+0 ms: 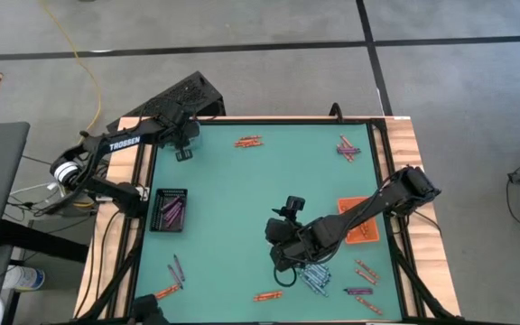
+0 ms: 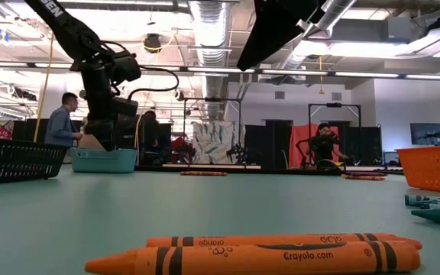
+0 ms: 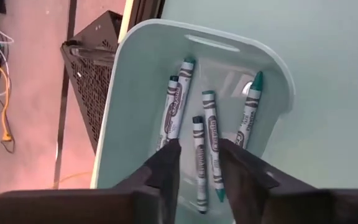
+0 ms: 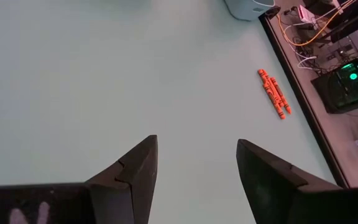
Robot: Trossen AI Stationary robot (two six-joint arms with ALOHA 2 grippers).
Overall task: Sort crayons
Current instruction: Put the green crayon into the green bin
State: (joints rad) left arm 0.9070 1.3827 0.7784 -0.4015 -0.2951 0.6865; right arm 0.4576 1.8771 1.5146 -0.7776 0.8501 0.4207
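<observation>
Left gripper (image 3: 199, 163) narrowly parted over teal tray (image 3: 135, 93); wrist alone shows crayons (image 3: 211, 130) inside.

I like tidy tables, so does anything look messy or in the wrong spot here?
Yes. Little piles of loose crayons lie scattered around the table's edges, not in trays. Nothing looks broken or spilled. Some teal crayons already lie in the pale tray, under the left gripper; purple ones fill the black tray.

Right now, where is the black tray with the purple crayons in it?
In the high view, the black tray sits at the table's left edge, about midway along it, near the left arm's base. Purple crayons lie inside it.
</observation>
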